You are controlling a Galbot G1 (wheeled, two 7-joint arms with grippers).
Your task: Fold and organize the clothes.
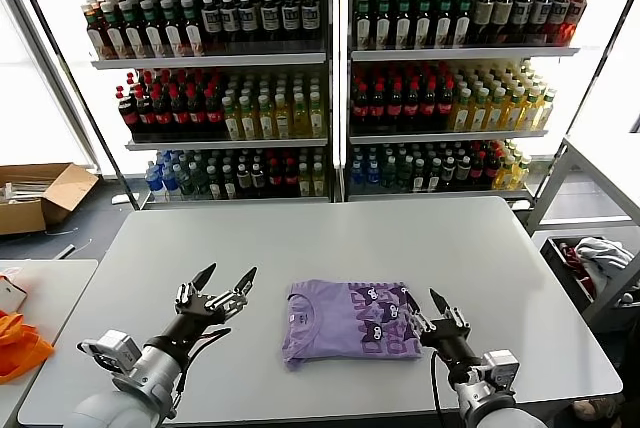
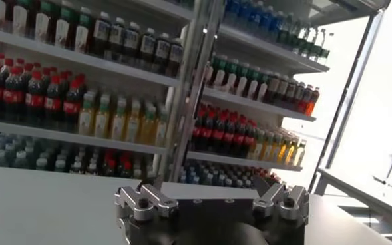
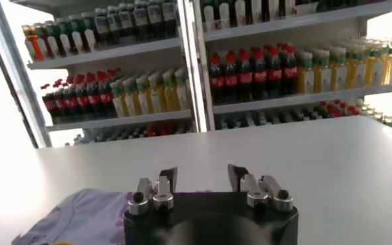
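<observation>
Low in the head view, the left tool [image 1: 224, 278] hangs with its dark pointed fingers spread wide and empty at lower left, while the right tool [image 1: 426, 305] sits at lower right against the shirt's edge, jaws parted and gripping nothing. Between them the lavender T-shirt [image 1: 350, 321] lies folded into a soft rectangle on the smooth grey bench [image 1: 400, 238], its dark purple print facing up. It looks light, limp cotton, likely best pinched at a folded edge or corner; behind stand shelves of bottles [image 1: 330, 58].
</observation>
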